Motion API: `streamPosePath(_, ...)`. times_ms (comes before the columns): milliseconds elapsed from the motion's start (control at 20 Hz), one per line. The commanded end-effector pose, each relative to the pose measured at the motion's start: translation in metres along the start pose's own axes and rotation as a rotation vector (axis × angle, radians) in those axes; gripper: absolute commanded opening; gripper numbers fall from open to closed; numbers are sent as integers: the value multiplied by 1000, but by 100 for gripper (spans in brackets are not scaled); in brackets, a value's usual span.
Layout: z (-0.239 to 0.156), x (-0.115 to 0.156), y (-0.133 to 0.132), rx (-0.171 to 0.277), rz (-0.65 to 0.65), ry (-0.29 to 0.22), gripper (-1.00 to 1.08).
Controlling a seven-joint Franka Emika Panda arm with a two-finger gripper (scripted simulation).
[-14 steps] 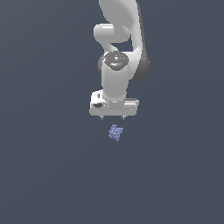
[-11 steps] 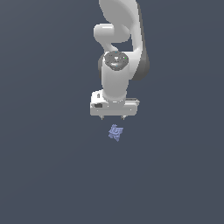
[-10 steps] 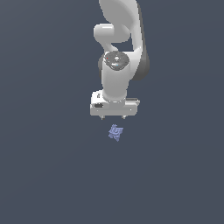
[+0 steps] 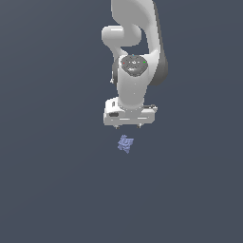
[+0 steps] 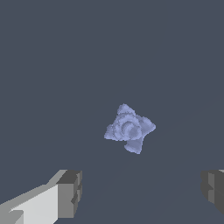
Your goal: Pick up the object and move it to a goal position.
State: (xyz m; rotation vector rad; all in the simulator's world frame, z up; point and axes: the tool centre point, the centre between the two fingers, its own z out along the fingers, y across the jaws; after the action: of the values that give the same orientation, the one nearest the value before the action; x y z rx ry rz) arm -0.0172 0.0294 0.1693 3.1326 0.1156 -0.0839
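Note:
The object (image 4: pixel 125 144) is a small periwinkle-blue faceted lump lying on the dark grey floor, just below the white arm's hand in the exterior view. My gripper (image 4: pixel 129 126) hangs above it, apart from it, with its two short fingertips spread wide. In the wrist view the object (image 5: pixel 129 128) lies ahead of the gap between the fingers (image 5: pixel 70 194), nothing between them. The gripper (image 5: pixel 142 192) is open.
A plain dark grey floor (image 4: pixel 52 180) surrounds the object on all sides. The white arm (image 4: pixel 135 57) rises above the gripper toward the top of the exterior view.
The arm's hand has shifted slightly toward the exterior view's right. The object has not moved.

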Motion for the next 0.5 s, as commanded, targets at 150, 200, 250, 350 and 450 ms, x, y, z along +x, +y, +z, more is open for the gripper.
streamPosePath(150,0,0,1,0,2,0,100)
streamPosePath(200,1,0,0,1,5,0,100)
streamPosePath(250,2,0,0,1,11,0,100)
streamPosePath(350,4,1,1,2,26,2,100)
streamPosePath(450,7,2,1,3,47,4,100)
